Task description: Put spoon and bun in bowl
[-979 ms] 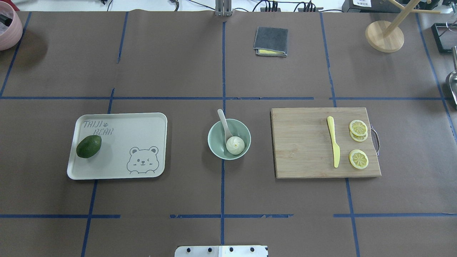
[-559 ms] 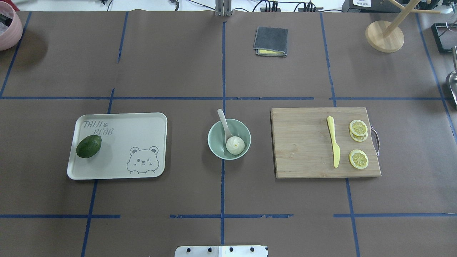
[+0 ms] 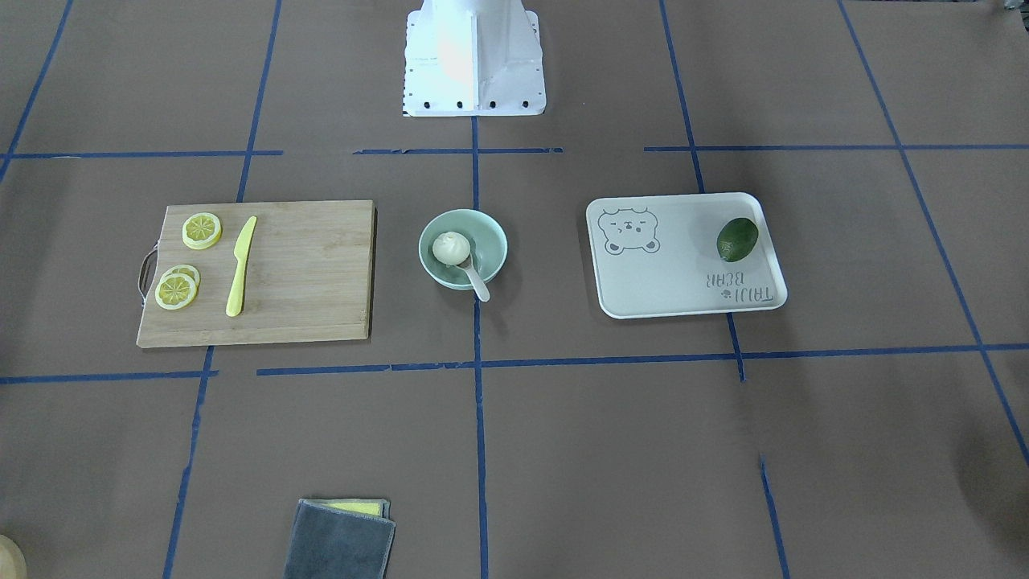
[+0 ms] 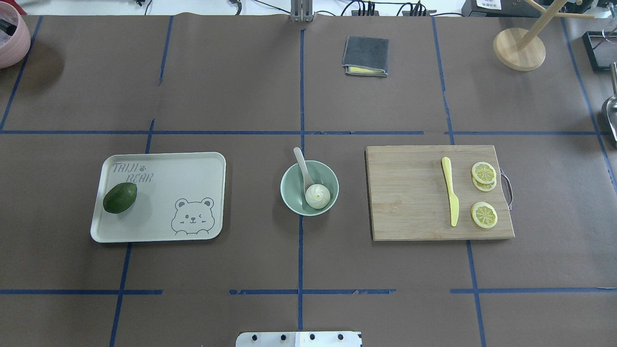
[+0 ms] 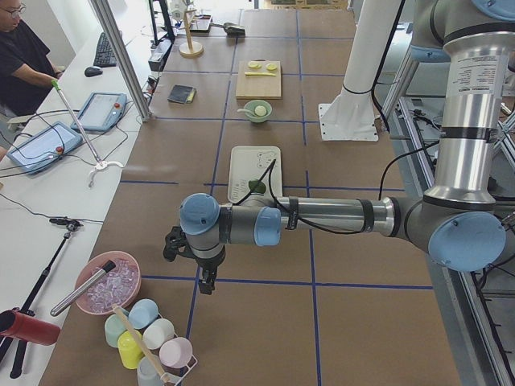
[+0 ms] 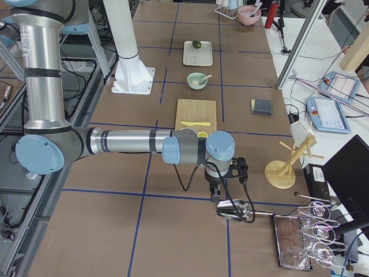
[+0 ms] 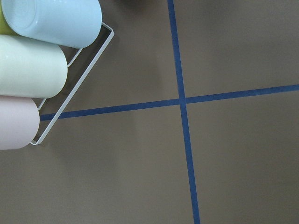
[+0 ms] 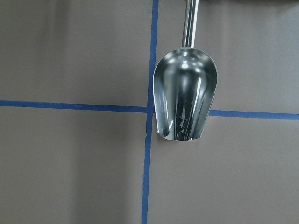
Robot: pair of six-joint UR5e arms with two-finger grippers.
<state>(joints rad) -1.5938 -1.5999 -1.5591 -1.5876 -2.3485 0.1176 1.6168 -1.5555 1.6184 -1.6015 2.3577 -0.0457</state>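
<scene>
Mint-green bowl [image 4: 285,189] is sitting at the table's centre, holding the bun [image 4: 317,196] and the spoon [image 4: 302,166], whose handle is leaning out over the far rim; the placing step is looking complete, I judge; the left gripper [image 5: 208,283] and right gripper [image 6: 215,195] are hanging near opposite table ends, well apart from it; neither is gripping anything; no further move is seeming necessary.

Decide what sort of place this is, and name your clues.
Probably a robotics lab. A left arm and a right arm stand at a table gridded with blue tape. An operator sits beside tablets.
</scene>
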